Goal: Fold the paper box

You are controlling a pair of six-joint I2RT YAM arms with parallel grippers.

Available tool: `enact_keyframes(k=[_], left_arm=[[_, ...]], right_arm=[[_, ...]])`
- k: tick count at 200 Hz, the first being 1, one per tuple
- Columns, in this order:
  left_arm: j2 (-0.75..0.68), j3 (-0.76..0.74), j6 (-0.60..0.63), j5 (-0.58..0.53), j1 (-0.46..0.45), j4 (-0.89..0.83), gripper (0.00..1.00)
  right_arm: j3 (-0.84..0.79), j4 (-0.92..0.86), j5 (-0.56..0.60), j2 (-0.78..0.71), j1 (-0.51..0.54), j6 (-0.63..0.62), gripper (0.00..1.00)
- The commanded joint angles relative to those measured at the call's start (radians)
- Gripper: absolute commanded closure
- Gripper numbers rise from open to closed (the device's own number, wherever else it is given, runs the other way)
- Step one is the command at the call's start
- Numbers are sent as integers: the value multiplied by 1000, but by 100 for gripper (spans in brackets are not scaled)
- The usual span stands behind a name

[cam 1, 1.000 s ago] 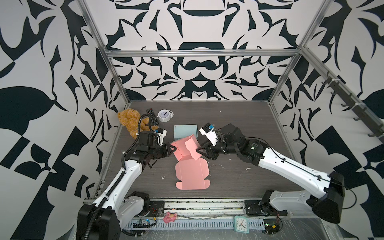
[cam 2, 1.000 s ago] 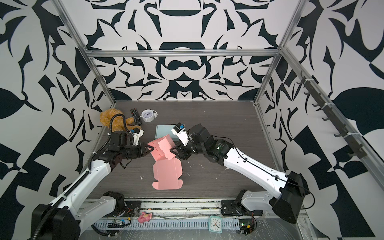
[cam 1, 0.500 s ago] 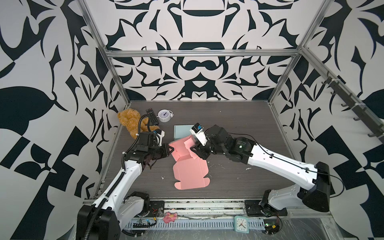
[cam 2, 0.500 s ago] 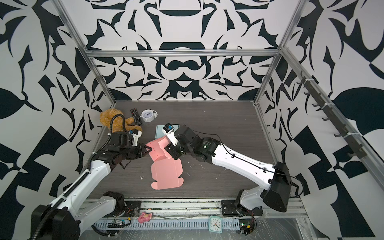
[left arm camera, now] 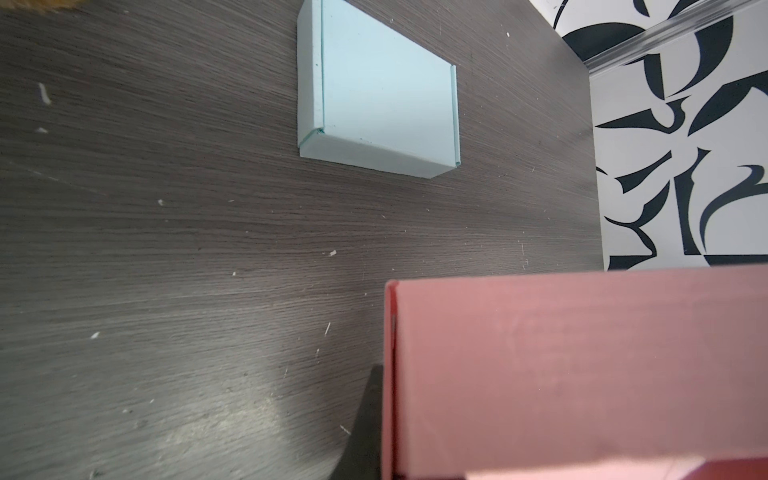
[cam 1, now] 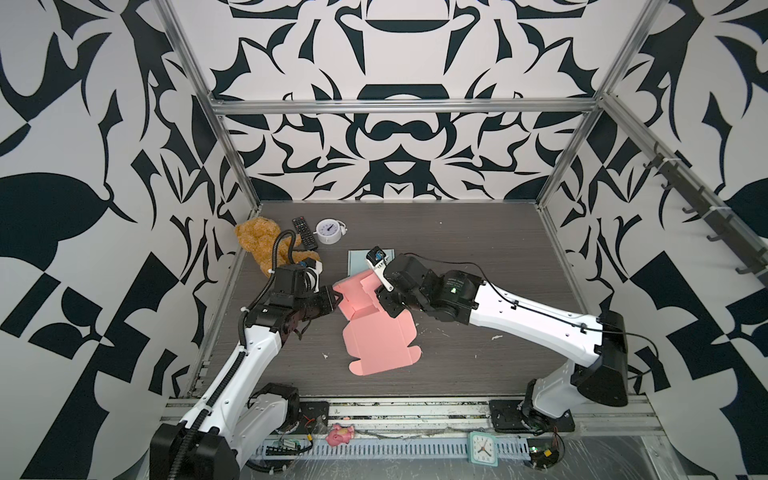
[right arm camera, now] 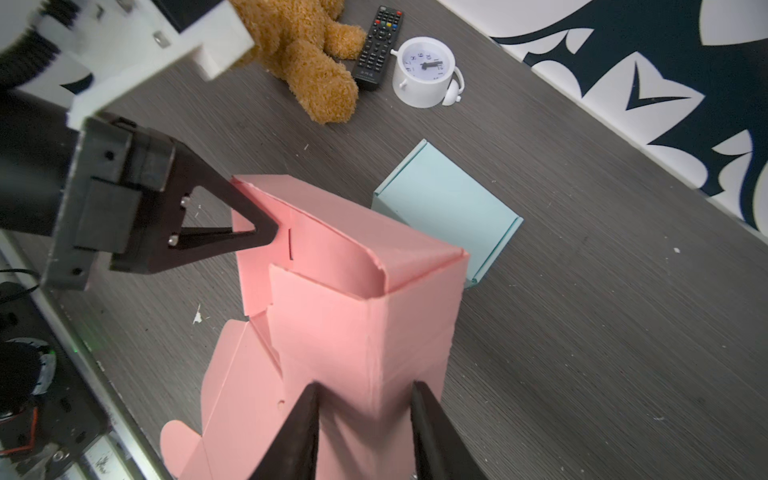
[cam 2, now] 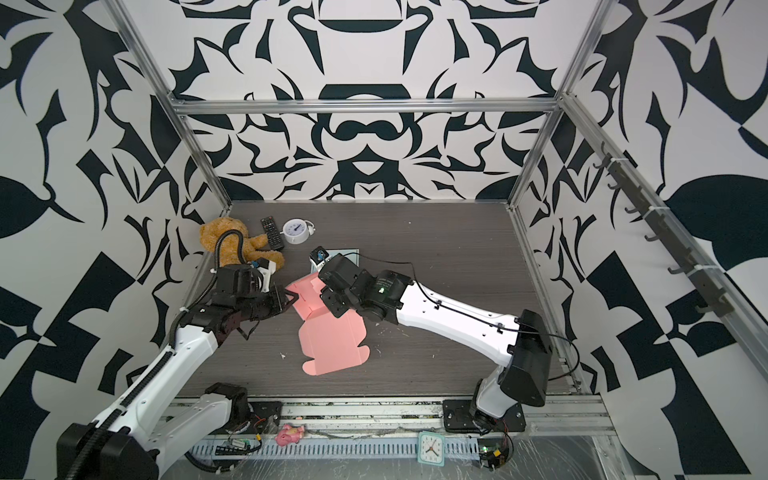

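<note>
Right wrist, left pincer [right arm camera: 269,236] clamping pink box [right arm camera: 357,324], right pincer [right arm camera: 365,388] ajar astride it, clock [right arm camera: 424,70] numerals legible

I see the paper box [cam 1: 378,340] pink, 1 folded box [left arm camera: 386,95] light blue, the teddy bear [cam 1: 253,241] brown, the walls [cam 1: 395,124] black-and-white patterned.

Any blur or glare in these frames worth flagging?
Left wrist view: pink box close up and soft, blue box sharp, a pale sheen on the table. Right wrist view: clock crisp, near fingers blurred. Both top views evenly lit.
</note>
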Motion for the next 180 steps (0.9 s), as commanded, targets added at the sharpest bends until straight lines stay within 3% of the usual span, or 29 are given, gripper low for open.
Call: enact_keyframes(k=[1,145,180], left_arm=[[-26,-10,-44,2,2,-9,94],[-3,-53,-123,-20,-35,68,94],[11,-62,-146,-16,-35,100,94]], right_arm=[[73,-76,122,27,25,29,61],[343,-375,465,286,81,34,66],[351,-398,527,319,81,48,76]])
